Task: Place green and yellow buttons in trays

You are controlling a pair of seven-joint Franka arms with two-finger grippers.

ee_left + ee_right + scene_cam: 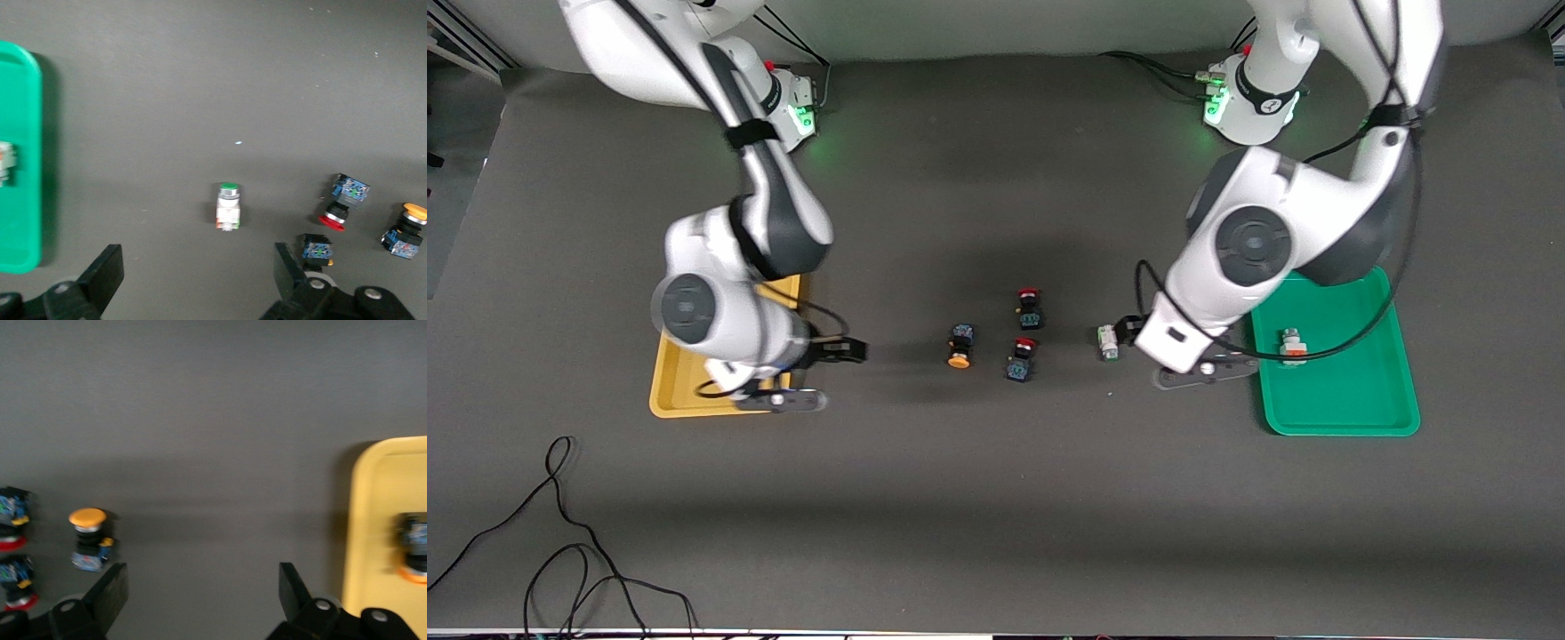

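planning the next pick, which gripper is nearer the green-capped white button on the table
Left. The left gripper hangs open right beside the green-capped white button; the right gripper is open at the yellow tray's edge, past the yellow-capped button.

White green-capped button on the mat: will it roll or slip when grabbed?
The white button lies on its side; its round green cap may let it roll if nudged. Its blocky body probably resists that. It looks rigid, small and likely light, so a pinch could skid it.
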